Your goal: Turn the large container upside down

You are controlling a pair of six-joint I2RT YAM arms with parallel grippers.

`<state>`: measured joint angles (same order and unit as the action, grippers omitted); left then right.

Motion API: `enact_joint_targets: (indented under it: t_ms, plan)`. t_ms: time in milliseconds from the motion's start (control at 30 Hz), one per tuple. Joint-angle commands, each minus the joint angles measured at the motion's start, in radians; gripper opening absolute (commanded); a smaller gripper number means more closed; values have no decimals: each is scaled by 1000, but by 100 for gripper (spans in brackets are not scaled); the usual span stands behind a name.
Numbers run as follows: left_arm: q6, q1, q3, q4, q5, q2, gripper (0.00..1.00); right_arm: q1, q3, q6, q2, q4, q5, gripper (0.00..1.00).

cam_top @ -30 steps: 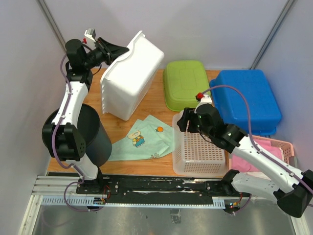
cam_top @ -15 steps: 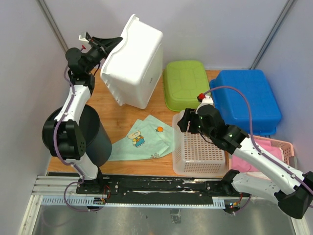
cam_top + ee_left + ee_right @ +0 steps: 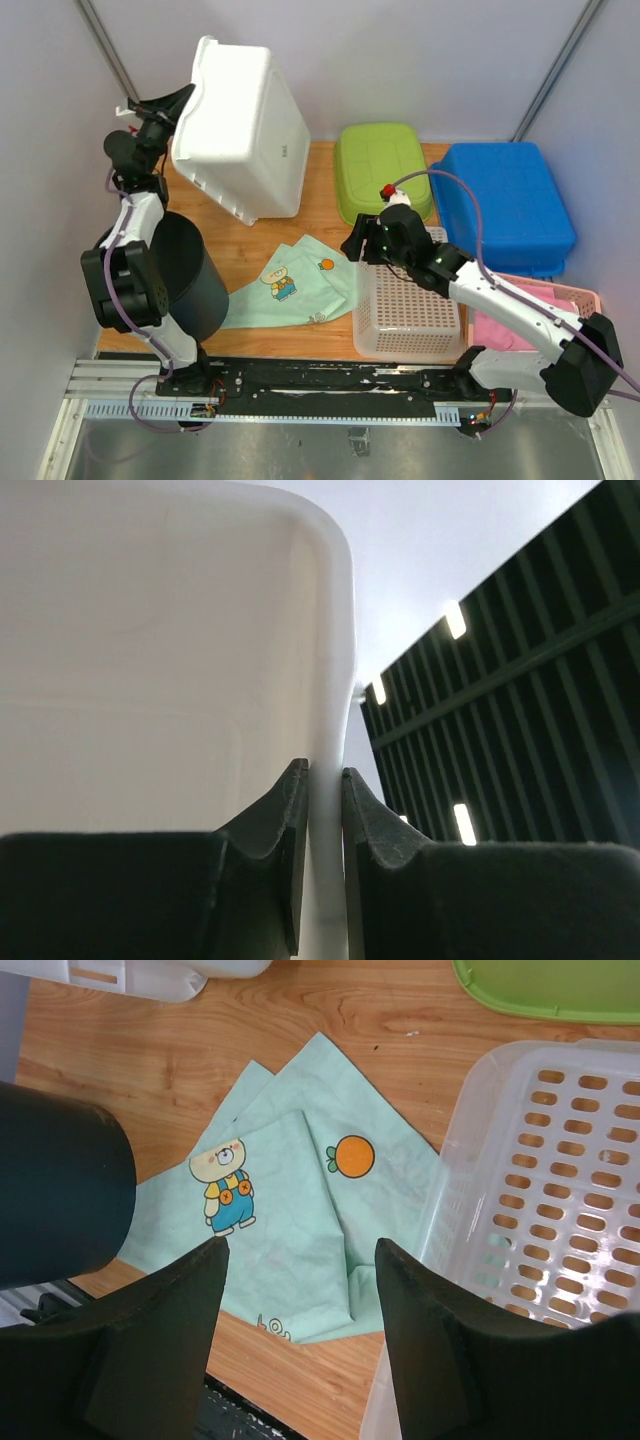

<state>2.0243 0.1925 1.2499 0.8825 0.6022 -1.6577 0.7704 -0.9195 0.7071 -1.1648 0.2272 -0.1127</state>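
Note:
The large white container [image 3: 240, 125] is lifted at the back left of the table, tipped so its side faces the camera. My left gripper [image 3: 178, 103] is shut on its rim [image 3: 326, 810], with a finger on each side of the thin white edge. The container's inner wall [image 3: 150, 660] fills the left of the left wrist view. My right gripper [image 3: 300, 1250] stands open above the green cloth [image 3: 300, 1220], next to the white perforated basket [image 3: 540, 1180]. It holds nothing.
A dark round bin [image 3: 185, 270] stands at the left. An upturned green tub [image 3: 380, 170] and a blue tub [image 3: 505, 205] sit at the back. The perforated basket [image 3: 410, 300] is at the front middle, and a pink basket [image 3: 560, 310] sits at the right.
The left gripper has swung the white container leftward, tipping it further over. The right arm has shifted a little to the left, its jaws unchanged.

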Motion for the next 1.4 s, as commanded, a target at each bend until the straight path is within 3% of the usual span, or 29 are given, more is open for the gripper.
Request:
enact_joint_targets:
  t_ms: [0,267,567,633,767,900,1100,1367]
  plan:
    - [-91,107,-57,-149,99,-60,0,-21,-34,40,-35,-68,54,62]
    - [-251,170,3,-375,157,-127,0,-34,-45,48,-60,-74,61,62]
    - [-300,193,62,-406,200,-187,3,-45,-21,58,-32,-57,47,62]
    - [-327,199,64,-424,201,-177,13,-46,-13,61,-28,-57,47,62]
    - [-430,211,94,-543,191,-145,54,-46,-6,65,-26,-54,51,62]
    - [-586,222,167,-750,139,-112,85,-48,-2,65,-20,-51,55,62]
    - [-781,224,372,-1121,19,-124,98,-51,8,65,-9,-49,59,62]
    - [-976,224,696,-1560,-226,-206,99,-54,20,69,10,-50,61,62]
